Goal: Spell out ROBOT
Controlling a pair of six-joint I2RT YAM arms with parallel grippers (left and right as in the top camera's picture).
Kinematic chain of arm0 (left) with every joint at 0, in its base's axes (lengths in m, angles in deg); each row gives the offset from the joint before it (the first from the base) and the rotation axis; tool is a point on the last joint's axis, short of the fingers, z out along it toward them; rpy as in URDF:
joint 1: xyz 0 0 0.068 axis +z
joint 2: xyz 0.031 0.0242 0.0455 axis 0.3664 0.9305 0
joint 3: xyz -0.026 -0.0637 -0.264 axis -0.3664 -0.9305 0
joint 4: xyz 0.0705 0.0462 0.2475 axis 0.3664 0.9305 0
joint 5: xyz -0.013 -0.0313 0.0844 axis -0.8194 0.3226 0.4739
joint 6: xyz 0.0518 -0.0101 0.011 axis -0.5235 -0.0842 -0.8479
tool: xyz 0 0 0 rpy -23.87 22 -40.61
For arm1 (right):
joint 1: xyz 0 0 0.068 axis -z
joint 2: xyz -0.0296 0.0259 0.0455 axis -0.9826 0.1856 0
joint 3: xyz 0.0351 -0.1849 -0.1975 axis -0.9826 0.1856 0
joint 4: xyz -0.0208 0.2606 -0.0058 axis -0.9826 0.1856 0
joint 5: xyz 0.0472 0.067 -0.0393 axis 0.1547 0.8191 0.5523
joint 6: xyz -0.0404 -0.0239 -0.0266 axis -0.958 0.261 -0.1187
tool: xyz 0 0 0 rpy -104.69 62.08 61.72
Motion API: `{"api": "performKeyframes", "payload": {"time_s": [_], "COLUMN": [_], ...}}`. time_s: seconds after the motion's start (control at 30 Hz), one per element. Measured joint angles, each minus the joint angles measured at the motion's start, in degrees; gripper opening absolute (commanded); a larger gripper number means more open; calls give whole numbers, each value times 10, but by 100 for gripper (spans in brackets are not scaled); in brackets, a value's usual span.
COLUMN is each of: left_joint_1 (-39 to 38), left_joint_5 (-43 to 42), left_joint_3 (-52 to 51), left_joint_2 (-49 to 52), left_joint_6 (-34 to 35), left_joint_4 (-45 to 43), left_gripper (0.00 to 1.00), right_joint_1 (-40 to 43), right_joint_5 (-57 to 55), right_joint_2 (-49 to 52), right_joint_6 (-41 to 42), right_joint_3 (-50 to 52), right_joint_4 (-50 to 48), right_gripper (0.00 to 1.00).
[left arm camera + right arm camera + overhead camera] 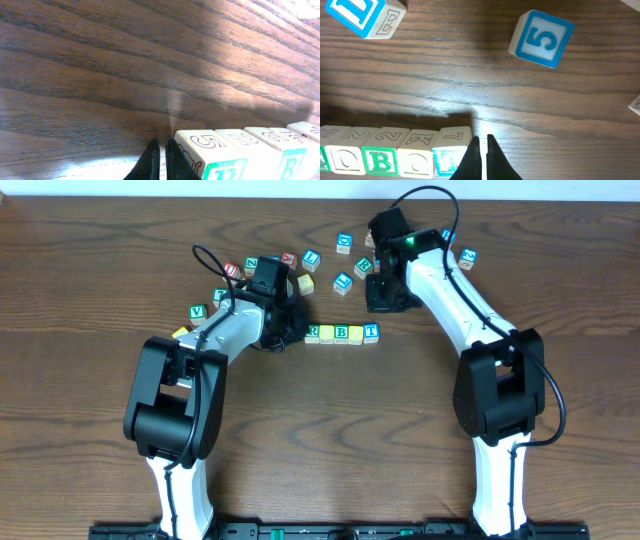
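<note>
A row of five letter blocks [341, 333] lies at mid table and reads R, O, B, O, T. My left gripper [291, 330] is shut and empty, its fingertips [161, 151] low on the table just left of the green R block [220, 167]. My right gripper [383, 312] is shut and empty, its fingertips [480, 150] raised well above the table behind the blue T block [451, 159] at the row's right end. The right wrist view also shows the green B block [381, 161] and a white O block [417, 162].
Several loose letter blocks lie behind the row, among them a blue one [343, 282], a yellow one [305, 283] and a green V block [198, 311]. A blue 5 block [541, 39] and a blue-edged block [362, 15] lie beyond the right gripper.
</note>
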Motion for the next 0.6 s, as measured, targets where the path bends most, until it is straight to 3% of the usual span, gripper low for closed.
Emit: {"api": "performKeyframes", "payload": {"time_s": [0.6], "left_joint_1": [0], "left_joint_5": [0], "left_joint_3": [0], "left_joint_2": [0], "left_joint_6": [0], "left_joint_4": [0], "left_gripper": [7], "right_joint_1": [3], "right_joint_5": [40], "right_joint_2": [0], "right_joint_6": [0], "right_joint_3": [80], "right_joint_4": [-41], "right_gripper": [1]}}
